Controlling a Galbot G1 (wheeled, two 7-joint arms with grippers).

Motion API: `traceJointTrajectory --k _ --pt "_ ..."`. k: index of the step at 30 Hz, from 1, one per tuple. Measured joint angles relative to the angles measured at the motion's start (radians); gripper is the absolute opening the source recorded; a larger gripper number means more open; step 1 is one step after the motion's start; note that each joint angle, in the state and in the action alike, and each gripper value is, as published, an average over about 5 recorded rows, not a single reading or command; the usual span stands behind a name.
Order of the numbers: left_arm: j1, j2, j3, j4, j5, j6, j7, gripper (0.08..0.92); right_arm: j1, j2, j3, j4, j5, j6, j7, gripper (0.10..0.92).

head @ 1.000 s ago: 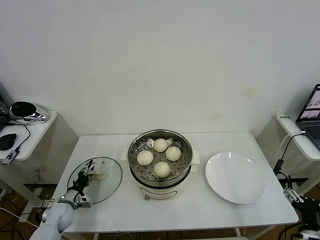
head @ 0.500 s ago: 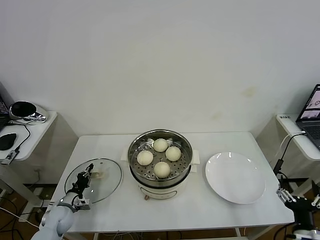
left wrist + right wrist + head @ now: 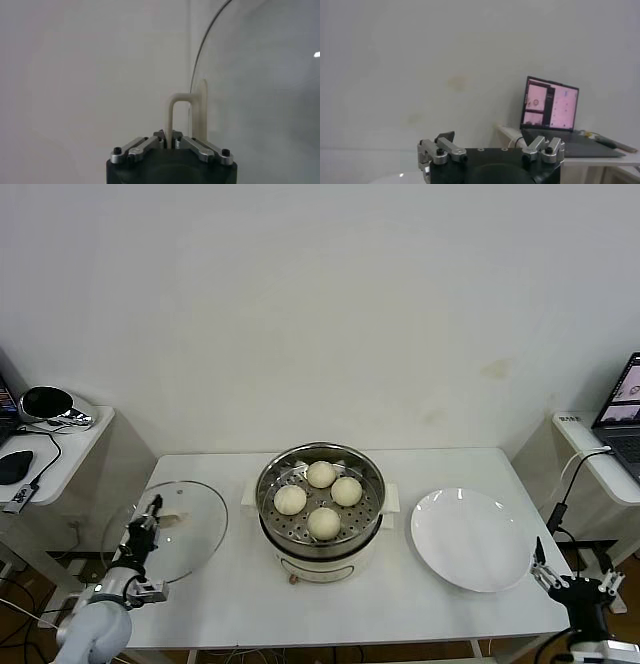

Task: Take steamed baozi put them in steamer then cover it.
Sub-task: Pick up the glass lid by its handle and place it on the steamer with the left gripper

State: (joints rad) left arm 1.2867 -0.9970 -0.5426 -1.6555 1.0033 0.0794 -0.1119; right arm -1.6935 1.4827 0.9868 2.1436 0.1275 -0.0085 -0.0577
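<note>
Left gripper, now clamped shut on the round transparent glass cover's cream handle, has raised it off the white table. Four off-white steamed baozi sit in the uncovered stainless-steel steamer; right gripper hangs wide open, empty, beside the white plate.

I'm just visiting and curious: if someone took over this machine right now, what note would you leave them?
Left claw: shut on the lid handle, lid lifted at the table's left end.
Right claw: open, holding nothing, off the table's right front corner.
Four buns sit in the steamer at the table's middle; the white plate to its right is bare.
Done: buns loaded, lid gripped.
Left: carry the lid over and set it on the steamer.
</note>
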Motion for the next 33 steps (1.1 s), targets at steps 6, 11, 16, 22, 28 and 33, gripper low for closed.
traceJointTrajectory --k 6,11,16,22,28,33 --pt "0.033 0.050 -0.010 -0.182 -0.069 0.094 0.049 0.149 0.013 -0.007 -0.024 -0.014 -0.018 -0.006 -0.003 0.823" --pt "0.016 0.105 0.048 -0.307 -0.132 0.179 0.087 0.149 0.027 -0.004 -0.049 -0.021 -0.047 -0.012 -0.003 0.823" --pt "-0.062 0.138 0.170 -0.368 -0.164 0.268 0.121 0.149 0.042 0.002 -0.069 -0.020 -0.076 -0.023 0.000 0.823" --pt "-0.212 0.117 0.350 -0.380 -0.149 0.376 0.174 0.149 0.059 0.011 -0.089 -0.014 -0.111 -0.035 0.003 0.823" --pt "-0.349 0.036 0.502 -0.358 -0.077 0.473 0.246 0.149 0.065 0.023 -0.109 -0.016 -0.139 -0.038 0.006 0.823" --pt "-0.414 -0.049 0.596 -0.322 0.013 0.522 0.308 0.149 0.068 0.026 -0.118 -0.021 -0.153 -0.037 0.007 0.823"
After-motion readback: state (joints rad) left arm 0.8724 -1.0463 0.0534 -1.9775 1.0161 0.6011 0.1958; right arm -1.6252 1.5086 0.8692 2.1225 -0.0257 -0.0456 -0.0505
